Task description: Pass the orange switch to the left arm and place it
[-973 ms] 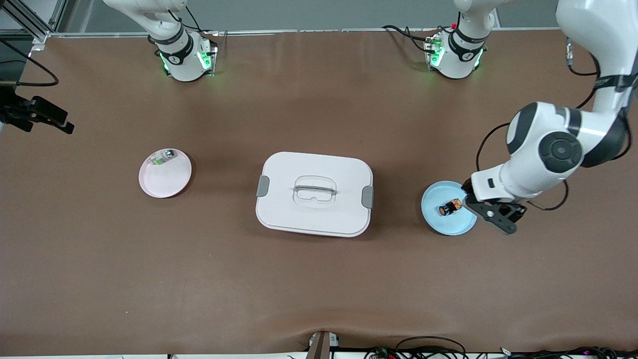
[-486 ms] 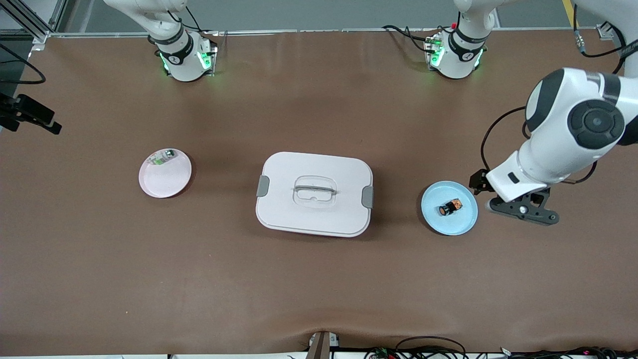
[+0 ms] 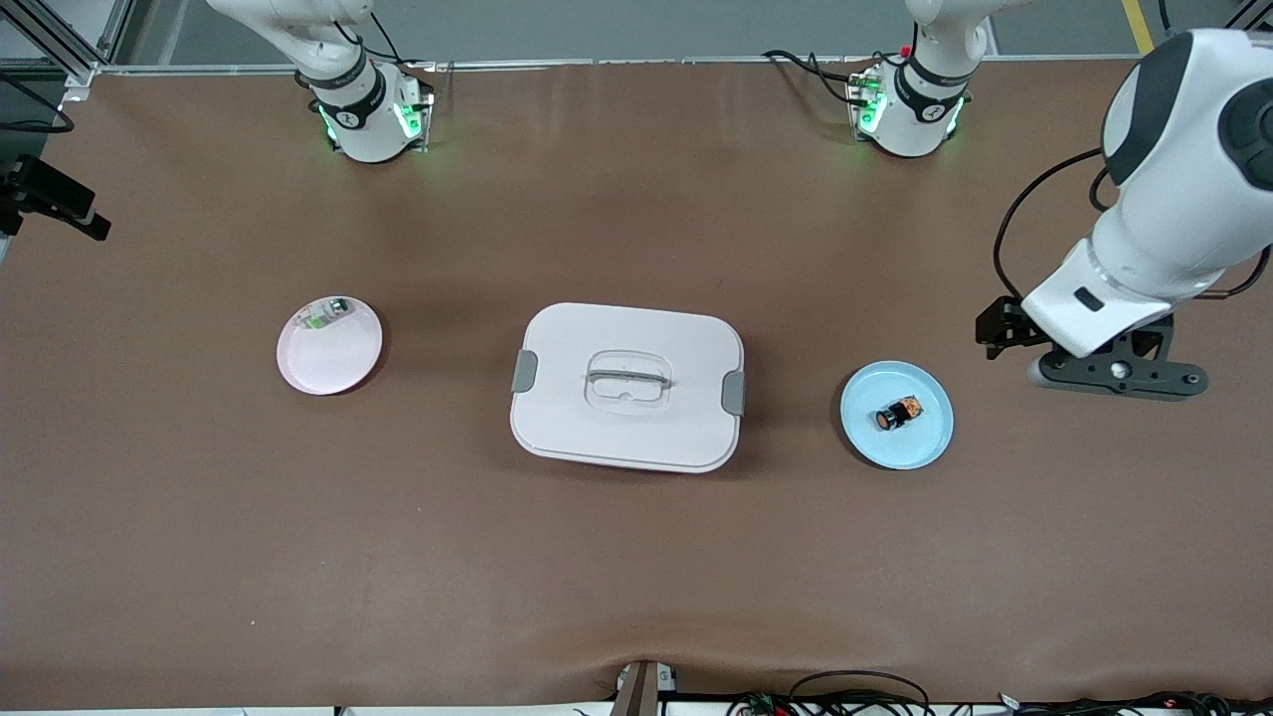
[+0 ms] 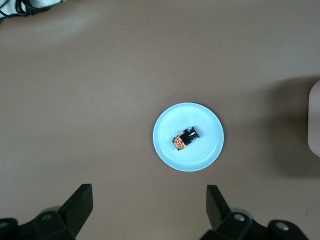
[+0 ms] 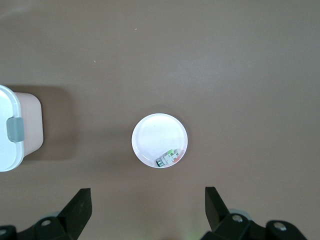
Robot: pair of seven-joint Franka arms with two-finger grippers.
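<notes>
The orange switch (image 3: 898,413) lies on its side on a small blue plate (image 3: 920,443), between the box and the left arm's end of the table. The white box (image 3: 627,386) stands mid-table with its lid on. My left gripper (image 3: 1119,376) hangs open and empty above bare table beside the blue plate, toward the left arm's end. In the left wrist view, the switch (image 4: 185,140) and plate (image 4: 207,150) lie past the open gripper (image 4: 147,196). My right gripper (image 3: 58,202) is at the right arm's end, open (image 5: 145,197) and empty, high above a pale plate (image 5: 155,132).
A pale pink plate (image 3: 333,363) between the box and the right arm's end holds a small green-white-silver part (image 3: 323,316). The box's edge shows in both wrist views (image 4: 316,120) (image 5: 15,127). Cables lie along the table's front edge (image 3: 855,696).
My left gripper has risen almost straight up, still open. The right gripper has risen slightly. The switch has not moved.
</notes>
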